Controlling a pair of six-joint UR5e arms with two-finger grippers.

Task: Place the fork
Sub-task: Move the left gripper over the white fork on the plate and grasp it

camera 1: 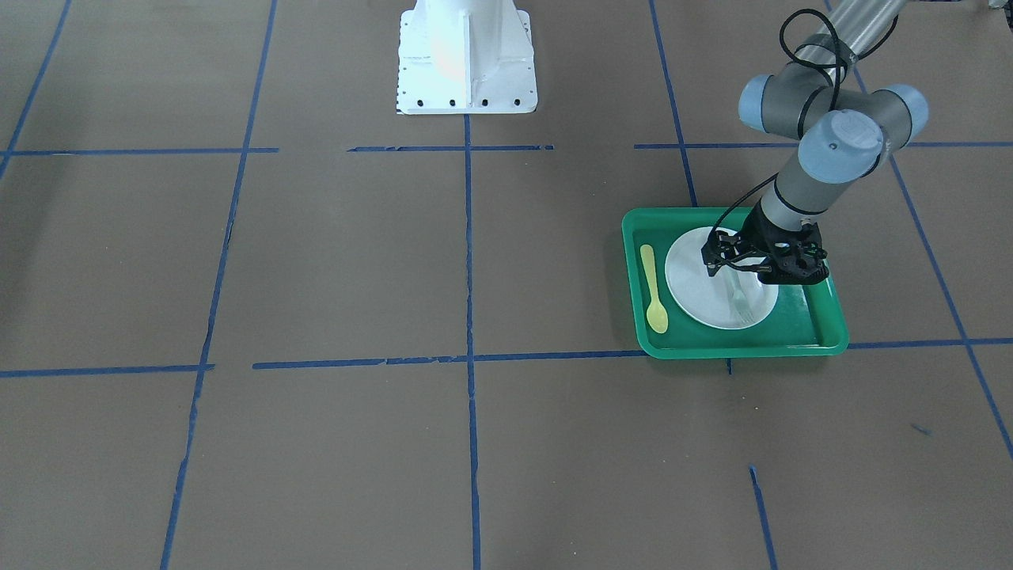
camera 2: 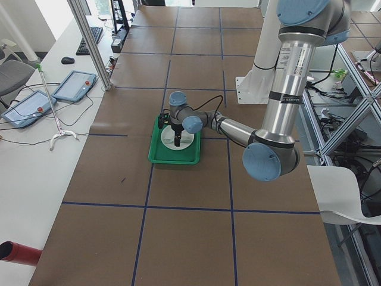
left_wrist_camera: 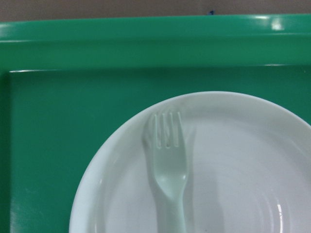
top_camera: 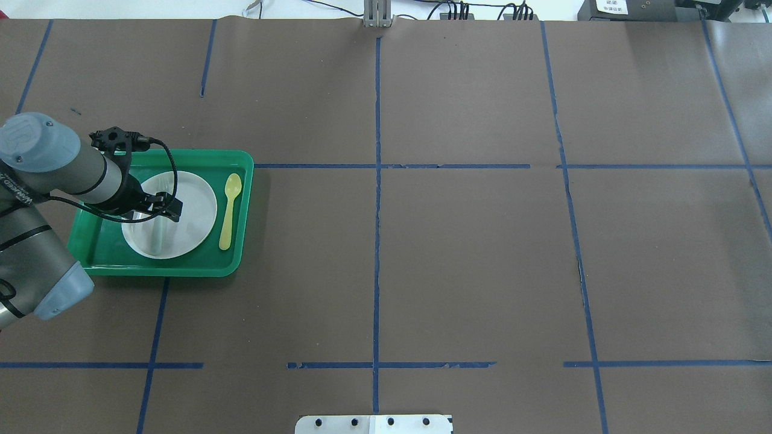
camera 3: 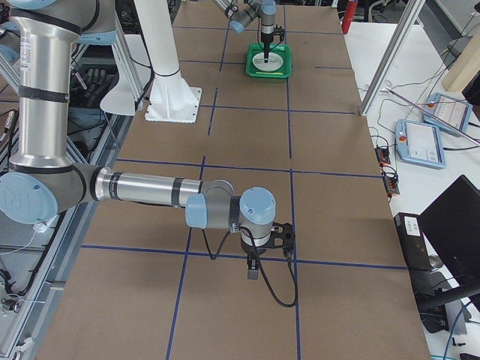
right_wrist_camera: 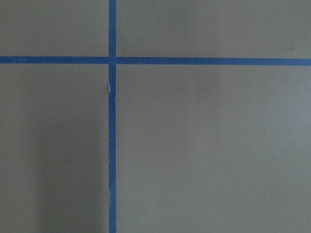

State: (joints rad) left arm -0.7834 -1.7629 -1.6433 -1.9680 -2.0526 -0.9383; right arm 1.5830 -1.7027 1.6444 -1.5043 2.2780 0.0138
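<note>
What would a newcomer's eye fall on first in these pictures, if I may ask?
The bright green tray stands out first, on the brown table toward the robot's left. In it sits a white plate with a pale fork lying on it, and a yellow spoon lies beside the plate. The left arm's pincer hangs over the plate.

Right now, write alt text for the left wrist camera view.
A pale plastic fork lies on a white plate, tines pointing toward the top of the view. The plate sits in a green tray, with a strip of brown table beyond its far rim.
</note>
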